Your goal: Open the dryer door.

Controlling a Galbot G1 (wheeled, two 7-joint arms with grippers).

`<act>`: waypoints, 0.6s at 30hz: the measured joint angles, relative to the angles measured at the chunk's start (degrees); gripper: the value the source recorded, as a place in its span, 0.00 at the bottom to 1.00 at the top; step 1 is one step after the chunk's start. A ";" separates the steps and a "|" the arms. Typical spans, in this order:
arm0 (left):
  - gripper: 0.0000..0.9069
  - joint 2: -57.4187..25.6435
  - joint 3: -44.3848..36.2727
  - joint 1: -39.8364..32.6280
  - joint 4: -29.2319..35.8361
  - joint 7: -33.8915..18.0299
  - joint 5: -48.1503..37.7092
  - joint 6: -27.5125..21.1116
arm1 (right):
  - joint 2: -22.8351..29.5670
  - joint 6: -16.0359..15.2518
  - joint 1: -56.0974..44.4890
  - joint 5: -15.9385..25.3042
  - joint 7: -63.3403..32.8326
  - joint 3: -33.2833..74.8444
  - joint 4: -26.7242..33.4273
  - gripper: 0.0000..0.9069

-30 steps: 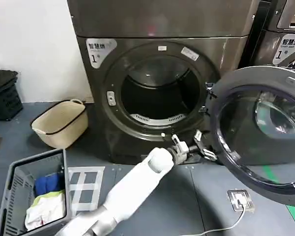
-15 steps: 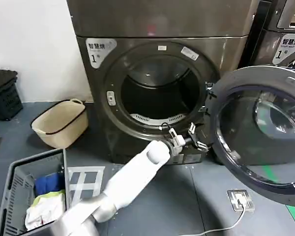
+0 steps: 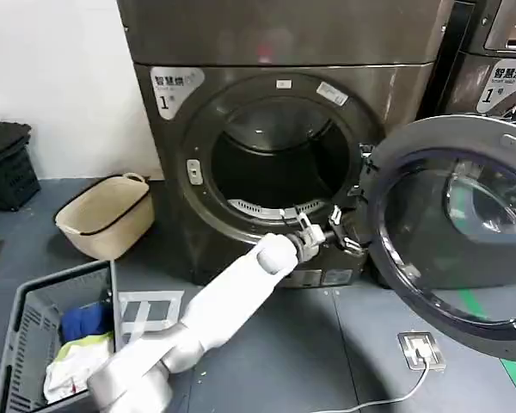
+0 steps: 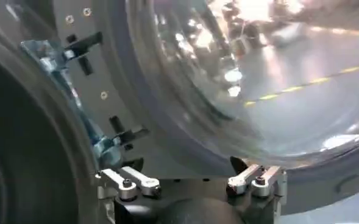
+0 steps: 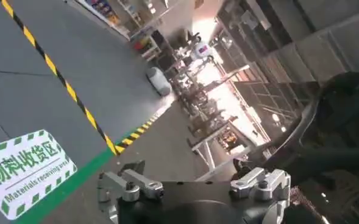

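Note:
The dark grey dryer marked "1" [image 3: 165,95] stands with its drum opening [image 3: 275,159] uncovered. Its dryer door [image 3: 447,232] is swung wide to the right, the grey inner side and glass facing me. My left gripper [image 3: 322,229], on the white arm, hovers open at the lower right of the opening, close to the hinge side of the door. In the left wrist view the left gripper [image 4: 191,178] holds nothing, and the door glass [image 4: 246,79] curves just ahead of it. My right gripper [image 5: 191,179] is open over bare floor, away from the dryer.
A beige basket [image 3: 105,215] sits on the floor left of the dryer. A grey crate of clothes [image 3: 43,340] is at the front left. A neighbouring machine [image 3: 507,69] stands behind the open door. A floor socket with a cable [image 3: 421,348] lies at the front right.
My left gripper has risen from near the dryer's base and moved slightly left towards the lower rim of the opening. The door has stayed where it was.

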State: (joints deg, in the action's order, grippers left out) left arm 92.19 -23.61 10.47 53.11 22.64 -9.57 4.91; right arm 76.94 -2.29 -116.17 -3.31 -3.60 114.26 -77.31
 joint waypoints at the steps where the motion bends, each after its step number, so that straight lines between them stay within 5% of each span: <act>1: 1.00 -0.04 -0.44 -0.28 0.16 0.38 -0.33 -0.02 | -0.02 -0.01 -0.04 0.00 0.01 -0.02 -0.01 1.00; 18: 1.00 0.02 -8.15 -8.09 -1.32 -0.46 -1.37 3.35 | 0.17 0.14 0.37 0.00 0.07 -0.49 -0.25 1.00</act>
State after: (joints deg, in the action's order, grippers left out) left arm 92.21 -31.76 2.38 51.79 22.17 -10.94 8.26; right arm 77.11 -2.16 -115.81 -3.31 -3.53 113.77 -77.56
